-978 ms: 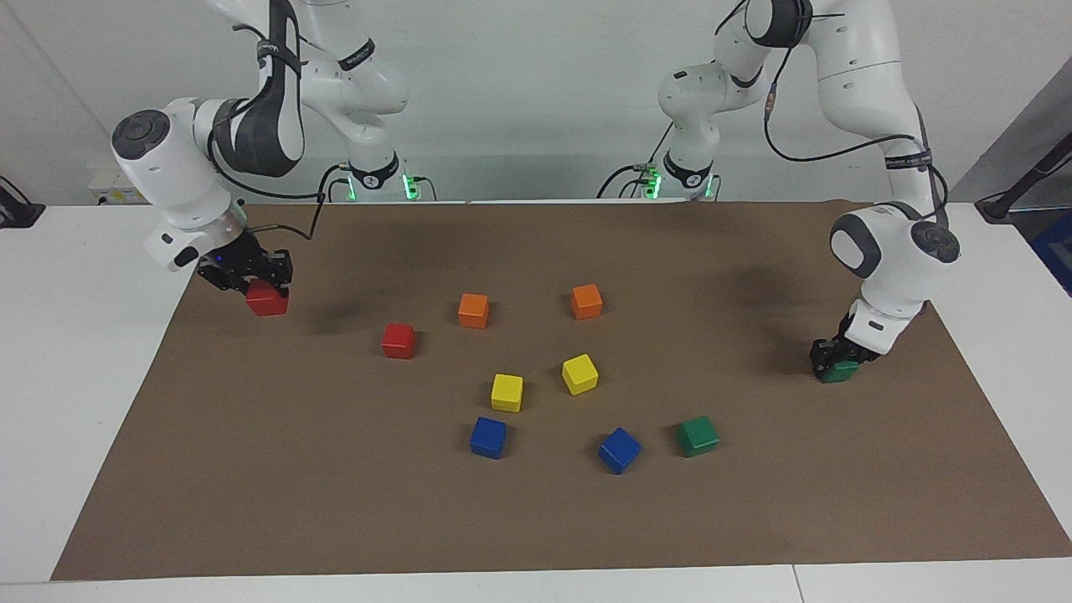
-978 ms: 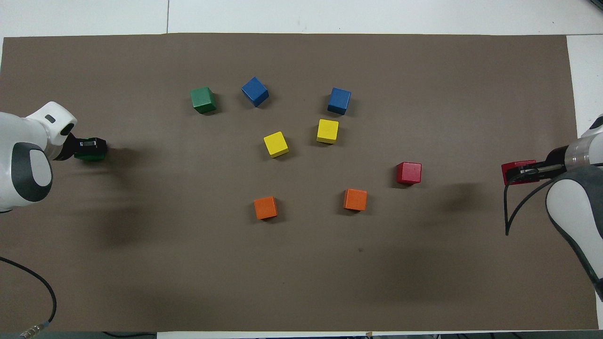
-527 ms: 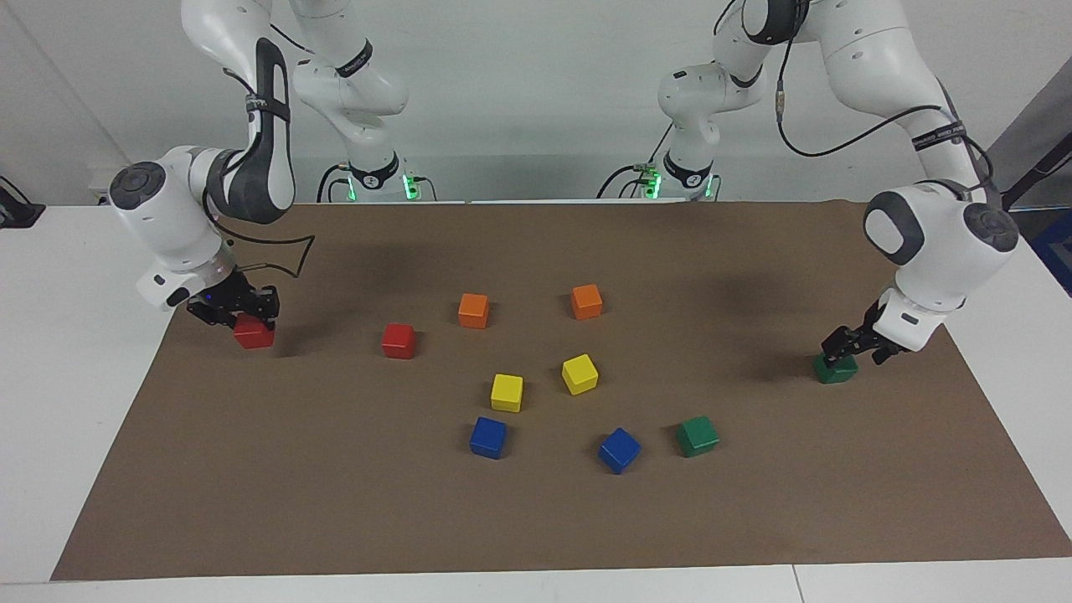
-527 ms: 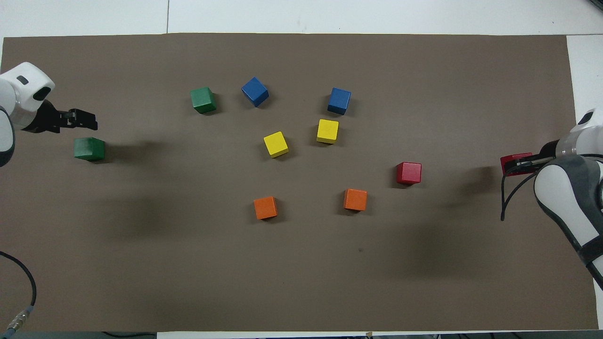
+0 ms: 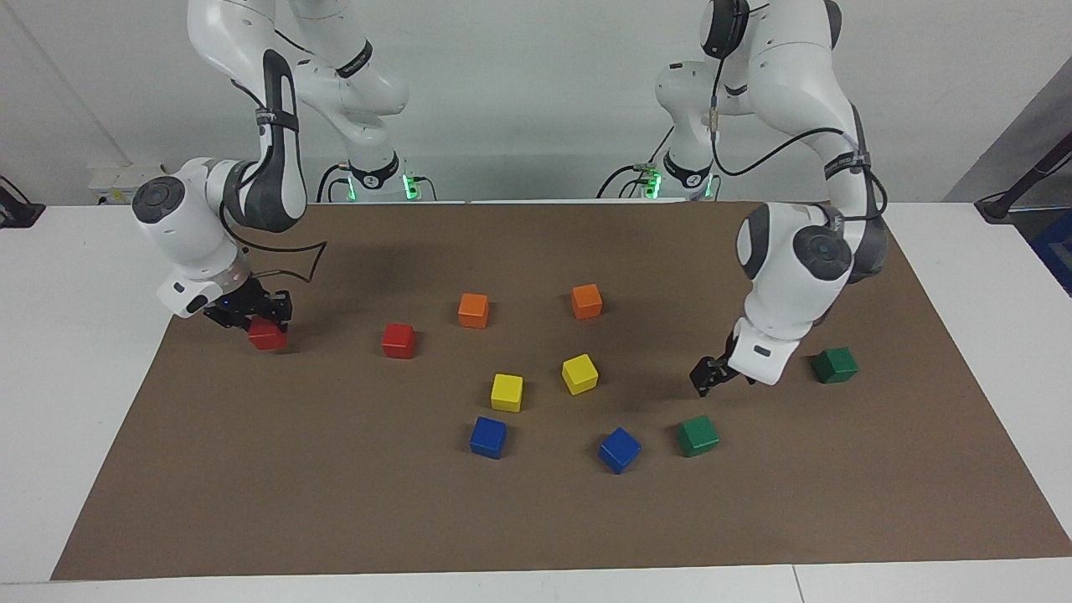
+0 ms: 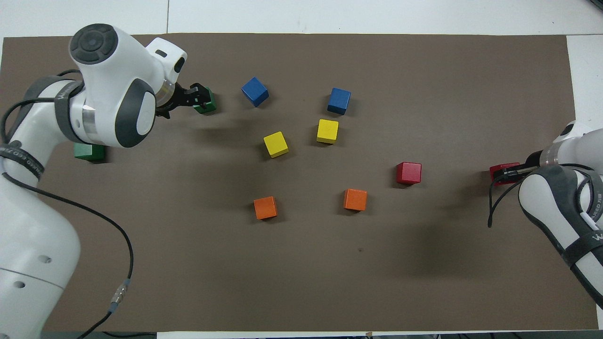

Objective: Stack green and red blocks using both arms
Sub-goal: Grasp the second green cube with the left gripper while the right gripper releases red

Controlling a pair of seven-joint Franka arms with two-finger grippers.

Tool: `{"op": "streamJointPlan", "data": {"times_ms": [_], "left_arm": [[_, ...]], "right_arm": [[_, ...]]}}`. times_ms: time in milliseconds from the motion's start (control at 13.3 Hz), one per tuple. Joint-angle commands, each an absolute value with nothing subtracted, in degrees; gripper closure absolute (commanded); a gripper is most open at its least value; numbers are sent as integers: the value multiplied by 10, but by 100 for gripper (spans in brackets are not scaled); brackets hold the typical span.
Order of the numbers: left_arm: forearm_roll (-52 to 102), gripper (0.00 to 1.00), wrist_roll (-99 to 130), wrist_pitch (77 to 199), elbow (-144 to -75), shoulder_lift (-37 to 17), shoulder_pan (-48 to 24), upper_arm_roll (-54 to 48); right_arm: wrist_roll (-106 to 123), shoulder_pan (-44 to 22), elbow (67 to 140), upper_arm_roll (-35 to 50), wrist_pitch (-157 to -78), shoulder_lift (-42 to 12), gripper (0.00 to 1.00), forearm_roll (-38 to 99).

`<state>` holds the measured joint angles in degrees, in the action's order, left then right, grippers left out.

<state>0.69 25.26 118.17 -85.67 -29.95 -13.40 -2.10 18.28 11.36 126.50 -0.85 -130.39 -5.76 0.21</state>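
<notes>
My right gripper [image 5: 262,322] [image 6: 507,173] is shut on a red block [image 5: 267,335] [image 6: 500,170] low over the mat at the right arm's end; whether that block touches the mat I cannot tell. A second red block [image 5: 399,341] [image 6: 408,173] lies free toward the middle. One green block [image 5: 835,365] [image 6: 86,151] sits alone at the left arm's end, partly covered by the left arm in the overhead view. My left gripper [image 5: 706,378] [image 6: 199,97] is open and holds nothing, hanging above the other green block [image 5: 697,435] [image 6: 207,104] without touching it.
Two orange blocks [image 5: 473,310] [image 5: 586,301], two yellow blocks [image 5: 507,392] [image 5: 579,373] and two blue blocks [image 5: 488,437] [image 5: 619,450] are scattered around the middle of the brown mat [image 5: 335,502]. White table borders the mat on all sides.
The left gripper opened, left its green block on the mat and swung toward the middle, over the other green block. The right gripper sank lower and drifted a little with its red block.
</notes>
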Motion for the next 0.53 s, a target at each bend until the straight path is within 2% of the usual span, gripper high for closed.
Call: {"op": "streamJointPlan", "data": {"times_ms": [0, 226, 451], "left_arm": [[-3, 0, 269, 1191, -798, -353, -137, -11], [-5, 0, 280, 1222, -762, -410, -155, 8], [-10, 0, 281, 1226, -765, -412, -156, 10]], "right_arm": [[173, 119, 1281, -4, -1325, -52, 100, -2], [174, 120, 1282, -4, -1348, -64, 100, -2], [174, 121, 1283, -4, -1367, -77, 100, -2]]}}
